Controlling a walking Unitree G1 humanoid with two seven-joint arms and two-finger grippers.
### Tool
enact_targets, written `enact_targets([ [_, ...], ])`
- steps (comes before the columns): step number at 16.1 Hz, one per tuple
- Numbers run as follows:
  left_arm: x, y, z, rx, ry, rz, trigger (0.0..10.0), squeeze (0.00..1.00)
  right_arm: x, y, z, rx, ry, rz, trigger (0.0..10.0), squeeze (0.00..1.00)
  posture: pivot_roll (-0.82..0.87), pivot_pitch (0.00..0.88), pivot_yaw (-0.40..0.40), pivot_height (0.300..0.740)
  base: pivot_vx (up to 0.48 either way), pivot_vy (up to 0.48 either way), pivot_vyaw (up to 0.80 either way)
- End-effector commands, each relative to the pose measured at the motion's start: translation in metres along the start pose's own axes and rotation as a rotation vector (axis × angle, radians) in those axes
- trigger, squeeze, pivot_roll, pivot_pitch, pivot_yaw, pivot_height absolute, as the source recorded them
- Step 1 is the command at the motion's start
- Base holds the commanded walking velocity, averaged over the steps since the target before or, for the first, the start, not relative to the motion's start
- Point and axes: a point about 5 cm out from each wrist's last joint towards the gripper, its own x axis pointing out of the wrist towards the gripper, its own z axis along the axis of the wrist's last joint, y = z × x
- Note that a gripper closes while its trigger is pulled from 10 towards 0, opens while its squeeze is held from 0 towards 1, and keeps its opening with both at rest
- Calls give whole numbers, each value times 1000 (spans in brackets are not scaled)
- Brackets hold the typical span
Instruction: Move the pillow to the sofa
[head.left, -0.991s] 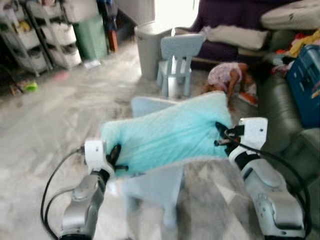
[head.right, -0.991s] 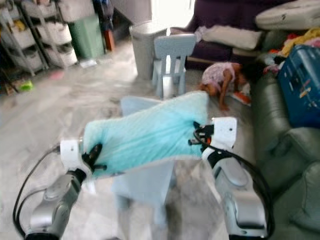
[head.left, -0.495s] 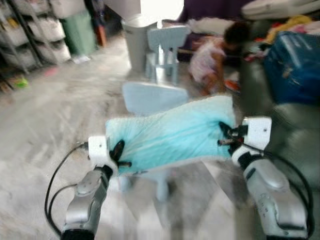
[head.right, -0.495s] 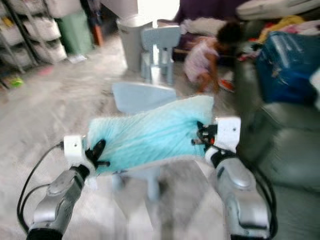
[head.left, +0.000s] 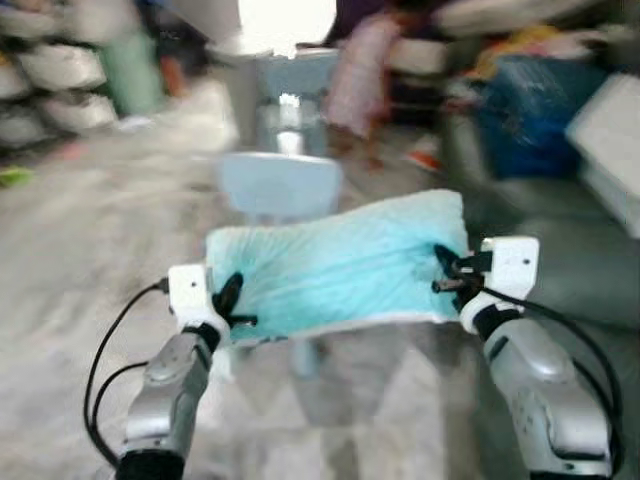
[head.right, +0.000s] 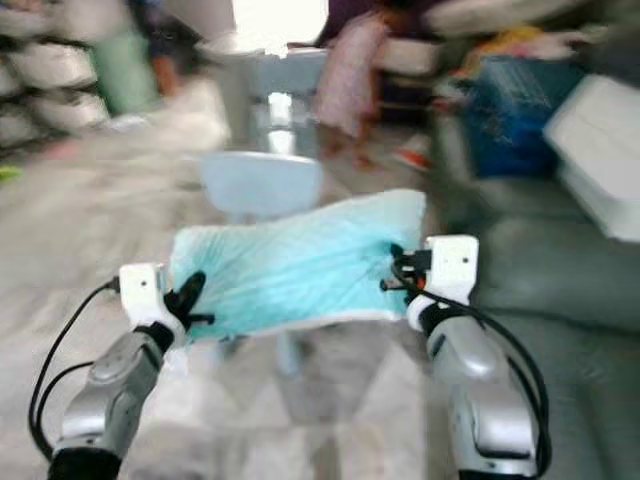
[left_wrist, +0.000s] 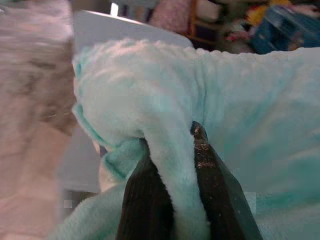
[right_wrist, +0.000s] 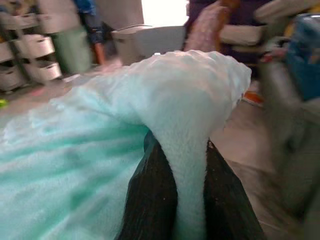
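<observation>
A light turquoise fleecy pillow (head.left: 340, 265) hangs stretched between my two arms, above the floor. My left gripper (head.left: 232, 306) is shut on its left edge, and the left wrist view has a fold of the pillow (left_wrist: 165, 115) pinched between the black fingers (left_wrist: 212, 185). My right gripper (head.left: 447, 272) is shut on the right edge, with fabric (right_wrist: 185, 100) clamped between its fingers (right_wrist: 150, 200). A grey-green sofa (head.right: 560, 280) lies to my right, blurred.
A small pale blue chair (head.left: 280, 188) stands just beyond the pillow. A person (head.left: 352, 80) in pink is by the far seating. A blue case (head.left: 520, 130) and a white box (head.right: 600, 150) rest on the sofa. Shelves with bins (head.left: 50, 80) line the far left.
The whole picture has swung, so the camera has turned toward the sofa side. The pillow stays held the same way in both grippers. The person has risen from crouching to standing.
</observation>
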Motion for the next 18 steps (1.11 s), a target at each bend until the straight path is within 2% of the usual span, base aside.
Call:
enact_targets([
  [1, 1, 4, 5, 1, -15, 7, 10000, 0, 0, -1, 9, -13, -36, -13, 10000, 0, -163, 0, 29, 740, 0, 0, -800],
  [4, 4, 8, 11, -34, -31, 26, 10000, 0, 0, -1, 9, -14, -36, -14, 10000, 0, -164, 0, 30, 740, 0, 0, -800],
  [9, 12, 17, 22, 16, -37, 65, 10000, 0, 0, -1, 9, -10, -30, -17, 10000, 0, -165, 0, 31, 740, 0, 0, -800],
  [16, 16, 24, 27, 2, -32, 82, 10000, 0, 0, -1, 9, -11, -29, -17, 10000, 0, -167, 0, 30, 740, 0, 0, -800],
  [18, 16, 24, 27, 0, -31, 78, 10000, 0, 1, -2, 9, -11, -29, -17, 10000, 0, -166, 0, 30, 740, 0, 291, -800],
])
